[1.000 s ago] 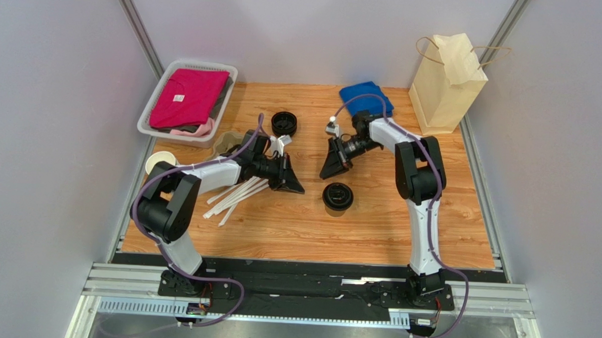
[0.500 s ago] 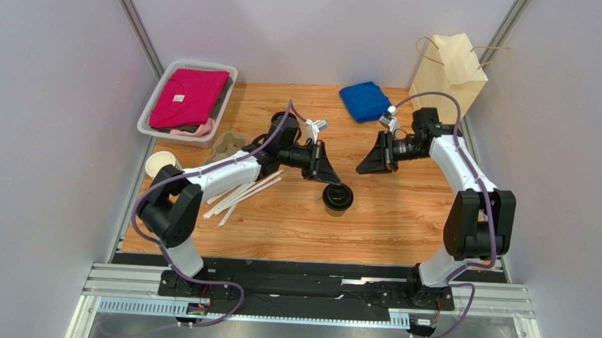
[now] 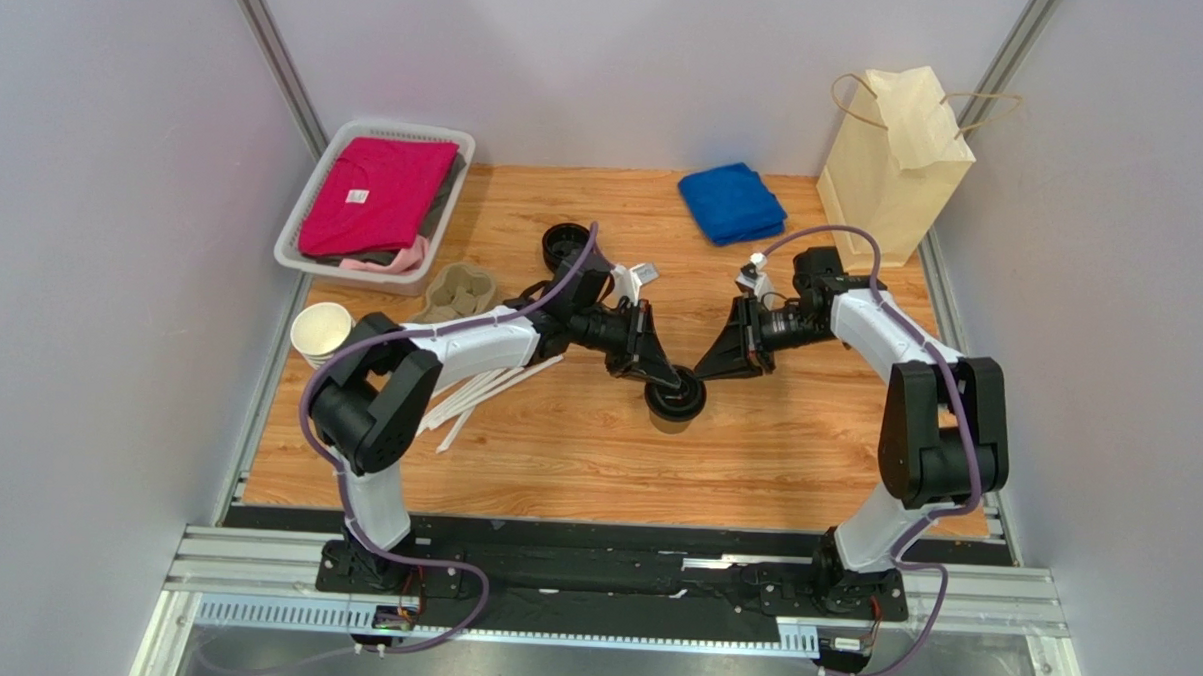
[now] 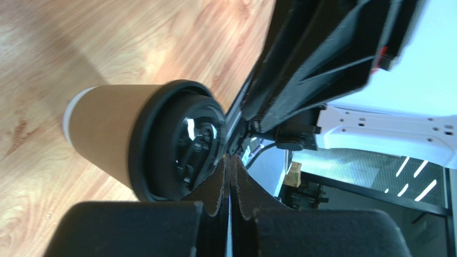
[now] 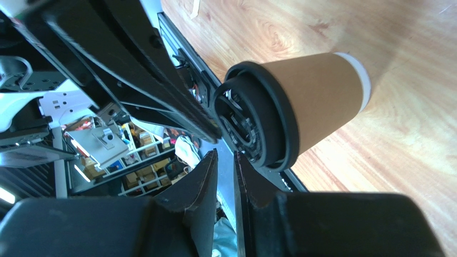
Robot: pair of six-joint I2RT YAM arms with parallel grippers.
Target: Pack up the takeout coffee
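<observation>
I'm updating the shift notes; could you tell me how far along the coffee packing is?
Done: the black lid is on the takeout coffee. In hand: left gripper, shut, and right gripper, slightly open, flank the lid, neither holding it. Left: the coffee stands on the table, not in the paper bag.

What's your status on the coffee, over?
Left tool shut, empty, tip at the lid. Right tool slightly open, empty, beside it. Coffee cup upright, lidded, on table. Nothing blocking.

1. No text, brand, number or sign is legible in any of the three views.
2. A small white tag (image 3: 356, 198) on the pink folded garment (image 3: 395, 178) in the basket (image 3: 306, 208) — too small to read.
</observation>
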